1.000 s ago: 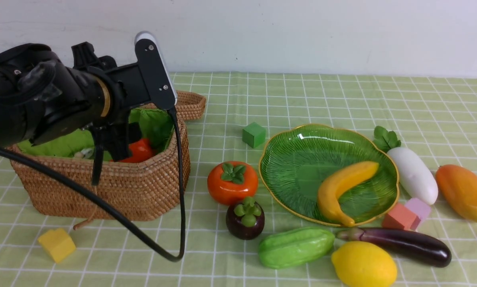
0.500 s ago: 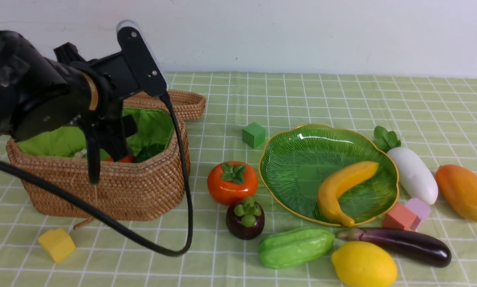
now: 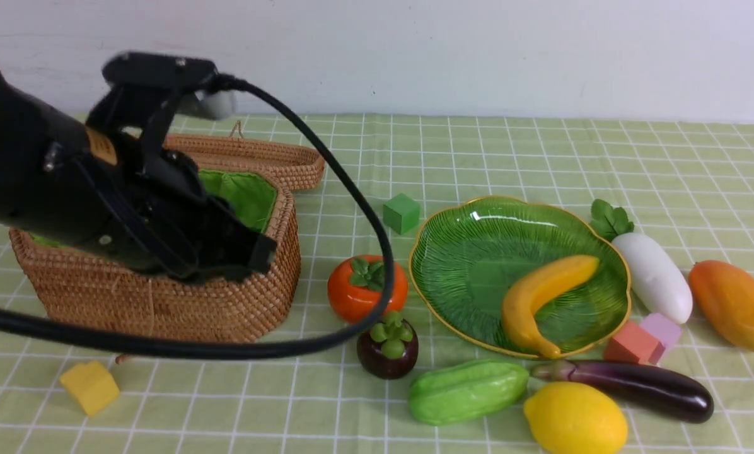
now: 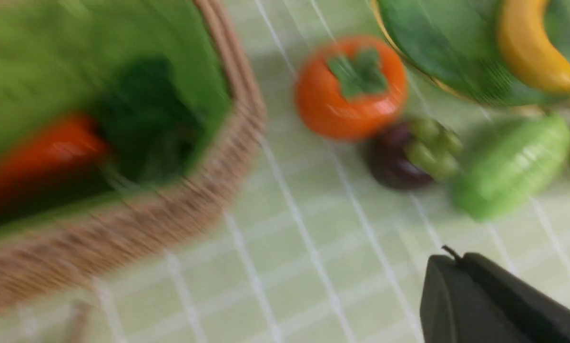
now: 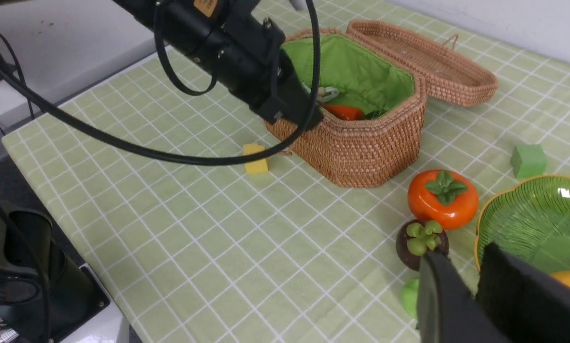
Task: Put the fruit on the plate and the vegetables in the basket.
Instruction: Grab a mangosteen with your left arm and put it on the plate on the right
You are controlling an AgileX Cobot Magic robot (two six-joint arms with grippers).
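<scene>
In the basket we see a red chili, with the lid folded back behind. On the plate the banana lies alone. The persimmon and mangosteen sit on the surface between basket and plate. The gourd, lemon and eggplant lie before the plate, and the radish and mango lie to its right. The left fingers hang by the basket's rim, pressed together and empty. The right fingers stand slightly parted high above the table, holding nothing.
</scene>
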